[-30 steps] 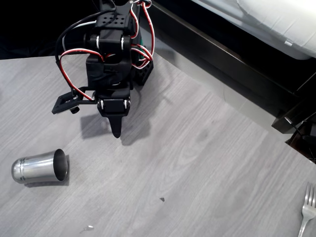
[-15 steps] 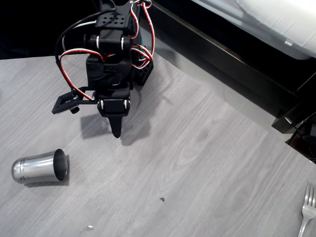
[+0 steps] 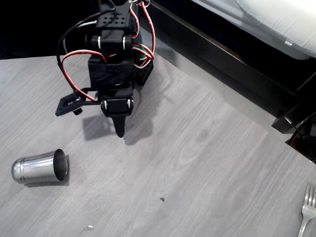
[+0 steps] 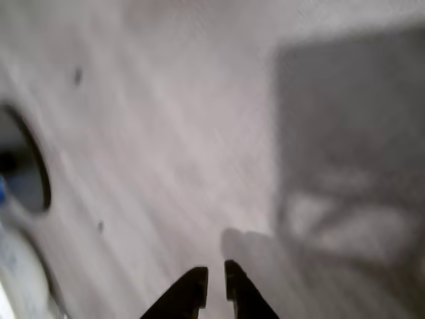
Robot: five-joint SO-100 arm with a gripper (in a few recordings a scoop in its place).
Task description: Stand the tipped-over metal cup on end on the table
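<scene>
The metal cup [image 3: 38, 167] is lying on its side near the left edge of the overhead view, open mouth facing right, closed base with the ridge toward the left. It rests flat on the grey wood-grain surface [image 3: 197, 163] and throws a thin shadow underneath. In the wrist view the cup's dark rim [image 4: 26, 166] shows at the left edge, pretty blurry.

The pincer [image 3: 119, 129] hangs up and to the right of the cup, well apart from it, pointing down at bare surface with its own shadow right under it. In the wrist view the two dark tips [image 4: 212, 289] sit nearly pressed together with just a sliver of gap, nothing between them.

The arm itself is black with red and white wires looping around it [image 3: 69, 74]. A couple of little specks sit on the surface, one dark [image 3: 162, 199] and one pale [image 3: 88, 228]. A silver fork [image 3: 307, 210] pokes in at the bottom right corner, far from the cup. Black furniture [image 3: 222, 64] runs along the slanted far edge.
</scene>
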